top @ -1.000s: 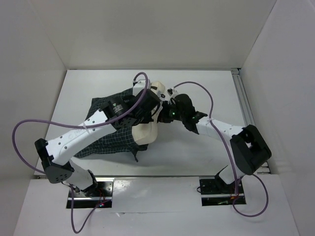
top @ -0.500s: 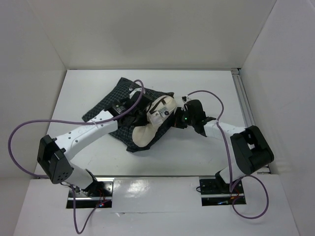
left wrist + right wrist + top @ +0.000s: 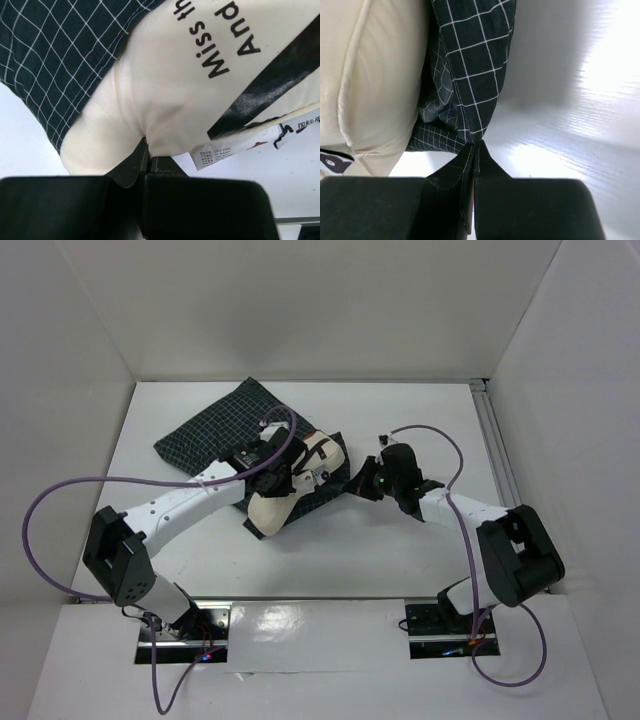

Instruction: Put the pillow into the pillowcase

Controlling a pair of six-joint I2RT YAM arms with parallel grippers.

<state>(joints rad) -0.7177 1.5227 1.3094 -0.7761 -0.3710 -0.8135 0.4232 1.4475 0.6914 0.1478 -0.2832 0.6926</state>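
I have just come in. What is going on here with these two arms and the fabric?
Two robot arms are putting a cream pillow into a dark checked pillowcase on the white table. The left pincer is shut on a fold of the pillow, near its printed text. The right pincer is shut on an edge of the pillowcase, beside the pillow. The pillow is only partly inside: its near end sticks out uncovered.
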